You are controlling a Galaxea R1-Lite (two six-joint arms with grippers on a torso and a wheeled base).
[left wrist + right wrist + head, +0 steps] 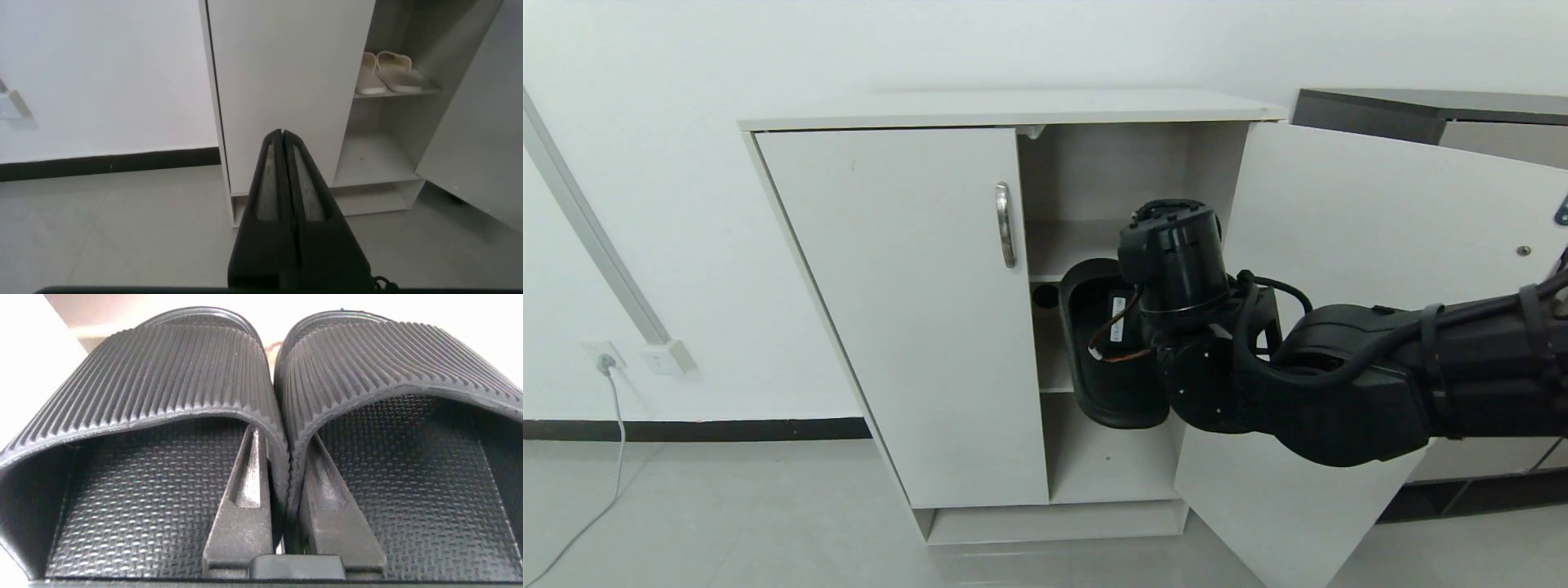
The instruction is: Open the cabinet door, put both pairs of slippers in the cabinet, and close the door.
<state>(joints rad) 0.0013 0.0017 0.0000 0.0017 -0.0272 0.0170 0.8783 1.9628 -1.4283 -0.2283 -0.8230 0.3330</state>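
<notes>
Against white wall [645, 163], on grey floor [727, 514], white cabinet [898, 310], right door [1380, 237] open

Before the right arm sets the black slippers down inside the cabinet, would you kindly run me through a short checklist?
1. Right door swung wide open: ok.
2. Right gripper pinching the touching inner walls of both black slippers: ok.
3. Black slippers partly in the doorway: ok.
4. Room to set them down: cannot tell, the right arm hides it.
5. Beige slippers resting on a shelf: ok.
6. Left gripper shut, away from the cabinet: ok.
</notes>
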